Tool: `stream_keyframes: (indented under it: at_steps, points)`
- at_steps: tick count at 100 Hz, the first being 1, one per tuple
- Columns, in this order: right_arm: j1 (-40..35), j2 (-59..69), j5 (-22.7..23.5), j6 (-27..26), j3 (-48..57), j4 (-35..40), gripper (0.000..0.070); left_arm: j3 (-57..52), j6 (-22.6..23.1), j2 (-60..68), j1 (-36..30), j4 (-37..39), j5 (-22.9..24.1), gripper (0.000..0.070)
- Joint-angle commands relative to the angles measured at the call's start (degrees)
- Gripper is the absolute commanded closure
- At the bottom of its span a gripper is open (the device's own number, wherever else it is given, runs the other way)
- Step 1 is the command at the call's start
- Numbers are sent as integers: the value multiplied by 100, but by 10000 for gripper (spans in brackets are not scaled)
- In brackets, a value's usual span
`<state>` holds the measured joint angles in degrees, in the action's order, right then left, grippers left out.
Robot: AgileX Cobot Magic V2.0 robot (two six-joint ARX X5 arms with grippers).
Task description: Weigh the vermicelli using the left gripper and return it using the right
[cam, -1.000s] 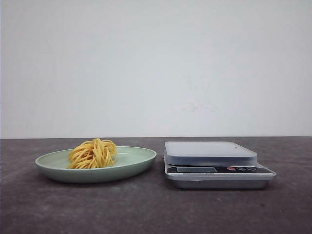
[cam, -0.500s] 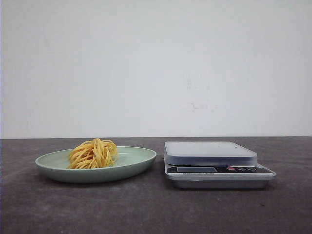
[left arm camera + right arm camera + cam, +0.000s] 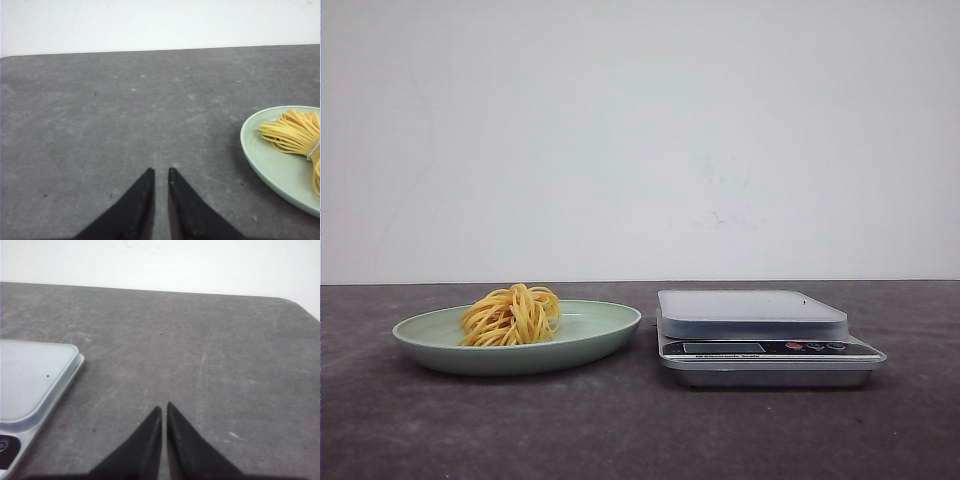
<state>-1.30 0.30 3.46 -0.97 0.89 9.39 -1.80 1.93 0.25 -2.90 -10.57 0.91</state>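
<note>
Grey table; claws wrist-view only.

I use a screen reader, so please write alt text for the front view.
A nest of yellow vermicelli sits on a green plate at left, beside a silver scale with a bare platform at right. Both rest on a dark grey table before a white wall; no arms show.

Front camera low, facing wall; left wrist camera shares plate, right scale
</note>
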Motion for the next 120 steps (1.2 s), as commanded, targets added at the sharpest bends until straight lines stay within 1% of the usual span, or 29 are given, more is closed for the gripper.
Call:
stream_keyframes:
  at_steps: [1,13,17,24,34,37,40,42,47,50,54,58,68,79,88,97,111,113,116,118,120]
  points:
    - [-7,-7,22,-192,-15,-79,691,101,-24,-7,0,-13,-31,688]
    - [-7,-7,17,-256,-15,-74,691,103,-37,-7,0,-20,-70,689]
    - [-7,-7,17,-354,-13,-136,691,101,22,-7,0,-11,42,689]
    - [-7,-7,17,-542,-13,-275,692,103,-4,-7,0,120,238,689]
    - [-7,-7,-20,-946,-2,-393,693,101,-240,-7,-2,319,155,689]
    - [-7,-7,-31,-1095,9,-389,693,101,-404,-4,-2,398,111,689]
    - [-7,-7,-33,-1244,33,-367,694,101,-693,-4,-2,459,87,689]
    - [-7,-7,-33,-1349,63,-337,694,101,-949,-4,-2,507,92,689]
    - [-7,-4,-33,-1423,140,-323,694,81,-1663,-2,-2,612,101,689]
    - [-7,-4,-35,-1425,212,-306,694,39,-1982,-2,-2,629,101,688]
    - [-7,-4,-35,-1473,348,-269,694,-37,-2232,4,-2,627,98,688]
    - [-7,-4,-35,-1543,518,-225,694,-131,-2308,35,-9,629,98,688]
    - [-7,55,-33,-1641,1056,-46,695,-525,-2389,236,-13,557,57,688]
    - [-7,304,-31,-1641,1759,402,695,-1169,-2363,640,-11,584,61,688]
    - [-7,603,-39,-1460,2304,811,695,-1797,-2286,1064,-11,579,55,688]
    - [-7,885,-22,-1222,2726,984,695,-2400,-1941,1541,-11,487,-87,689]
    - [-7,1217,55,-986,3237,1045,694,-3246,-1440,2166,-11,20,-697,688]
    - [-7,1266,87,-957,3298,1045,693,-3348,-1408,2236,-11,-59,-758,680]
    - [-7,1333,153,-933,3381,1054,681,-3482,-1399,2339,-11,-144,-828,648]
    - [-7,1377,192,-929,3434,1060,662,-3558,-1399,2400,-11,-188,-883,606]
    - [-7,1423,245,-922,3484,1069,623,-3622,-1401,2450,-11,-212,-940,548]
